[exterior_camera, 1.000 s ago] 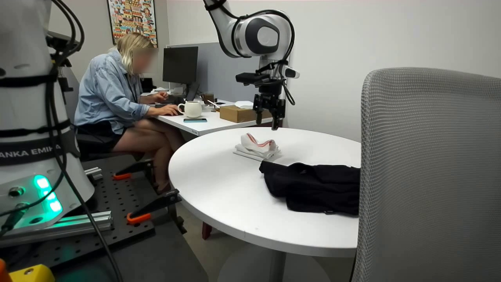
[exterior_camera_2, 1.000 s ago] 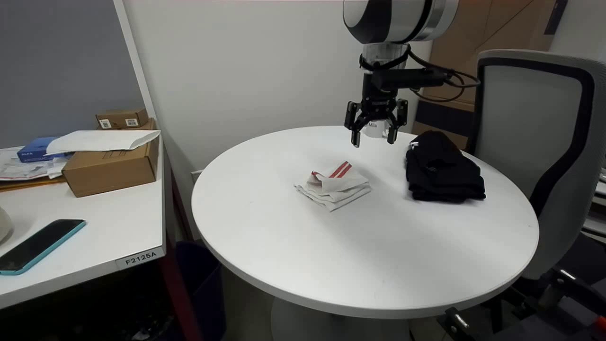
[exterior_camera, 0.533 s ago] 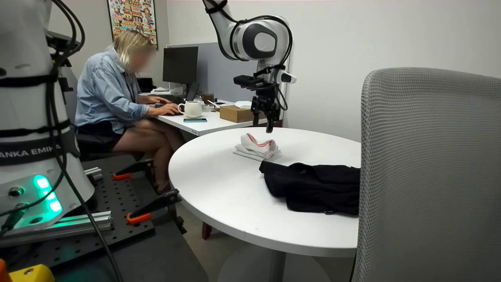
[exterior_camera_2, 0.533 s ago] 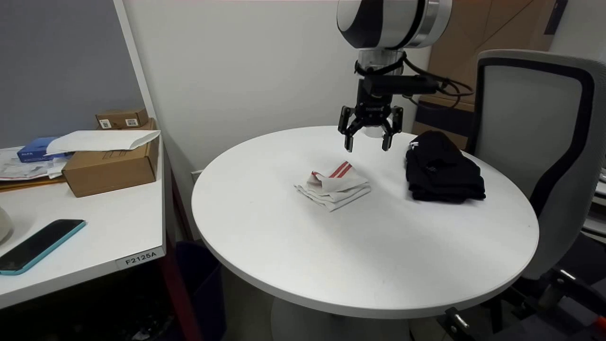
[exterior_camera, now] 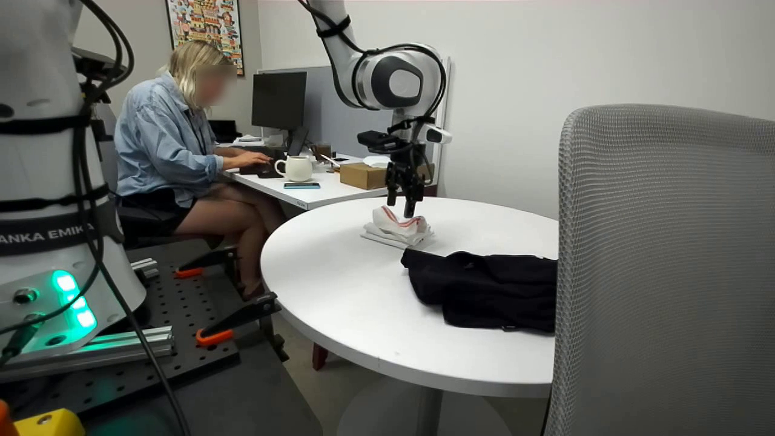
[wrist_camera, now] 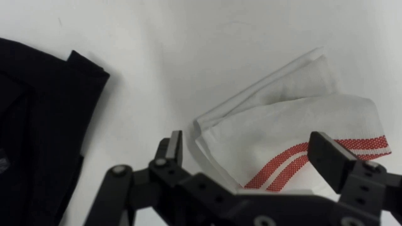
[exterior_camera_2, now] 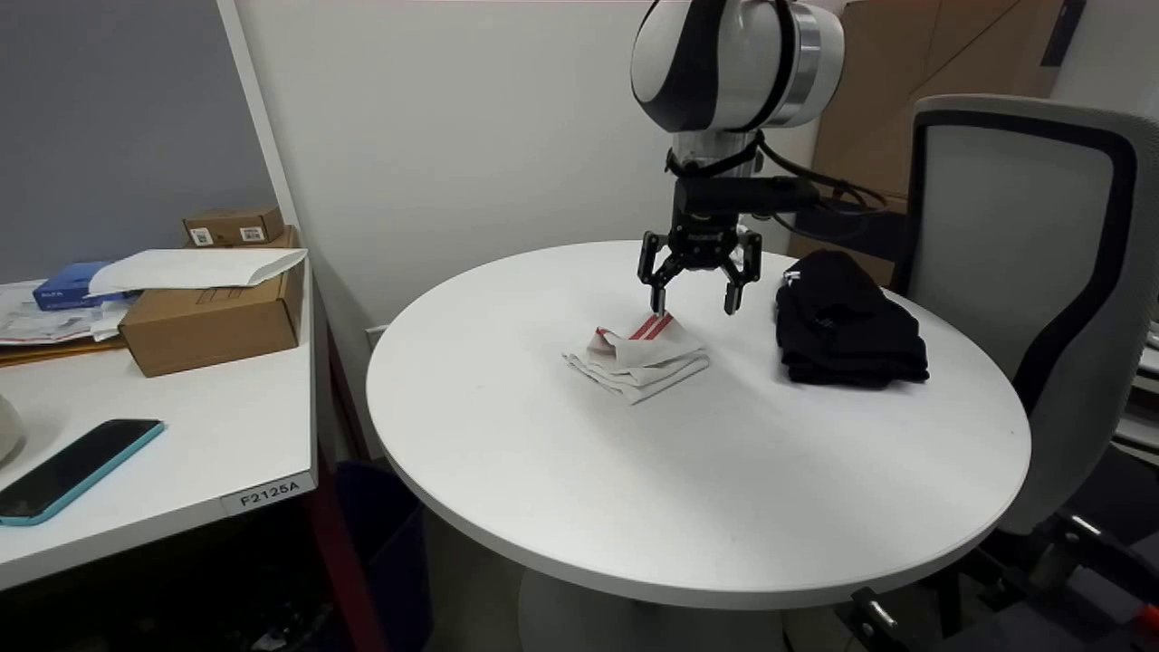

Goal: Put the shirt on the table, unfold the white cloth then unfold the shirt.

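Folded in a loose stack, the white cloth (exterior_camera_2: 638, 360) with red stripes lies on the round white table (exterior_camera_2: 706, 507). The black shirt (exterior_camera_2: 851, 330), folded in a bundle, rests on the same table; in an exterior view the chair back covers part of the shirt (exterior_camera: 484, 293). My gripper (exterior_camera_2: 695, 306) points down just above the cloth, with its jaws wide apart and holding nothing. In the wrist view the white cloth (wrist_camera: 251, 131) lies below and between the spread fingers, one of them overlapping the red stripes. Whether a fingertip touches the cloth I cannot tell.
A grey mesh chair (exterior_camera: 660, 272) stands against the table's edge. Beside the table, a desk (exterior_camera_2: 226, 407) carries a cardboard box (exterior_camera_2: 217, 321) and a phone (exterior_camera_2: 77, 471). A person (exterior_camera: 175, 133) sits working at that desk.
The gripper has come down toward the white cloth, drifting slightly left in both exterior views, its jaws staying wide. Cloth and shirt have not moved.
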You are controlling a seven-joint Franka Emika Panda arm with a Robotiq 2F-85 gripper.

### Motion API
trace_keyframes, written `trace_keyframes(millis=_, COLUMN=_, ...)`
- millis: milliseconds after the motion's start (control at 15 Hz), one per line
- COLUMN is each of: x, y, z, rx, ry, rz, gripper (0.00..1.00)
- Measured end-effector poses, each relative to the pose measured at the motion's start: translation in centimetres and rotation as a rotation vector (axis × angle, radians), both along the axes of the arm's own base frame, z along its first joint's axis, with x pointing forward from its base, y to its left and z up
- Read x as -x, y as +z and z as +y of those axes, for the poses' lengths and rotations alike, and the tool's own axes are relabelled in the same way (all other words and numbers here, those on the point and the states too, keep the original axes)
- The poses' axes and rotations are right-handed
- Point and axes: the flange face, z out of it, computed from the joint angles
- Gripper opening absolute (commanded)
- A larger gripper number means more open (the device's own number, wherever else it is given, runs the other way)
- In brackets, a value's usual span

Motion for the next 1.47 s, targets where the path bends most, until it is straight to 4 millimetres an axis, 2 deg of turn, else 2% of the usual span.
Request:
trace_keyframes(millis=333, x=-0.7, y=-1.4, z=0.3, rx=0.055, ry=-0.033, rz=-0.087, gripper=1.0)
trace_keyframes(millis=667, x=-0.5, y=-2.8, z=0.9, rx=0.064, ry=-0.043, rz=-0.074, gripper=1.0)
trace_keyframes(millis=1467, x=-0.3, y=-3.8, z=1.3, rx=0.055, ry=-0.056, rz=-0.056, gripper=1.0)
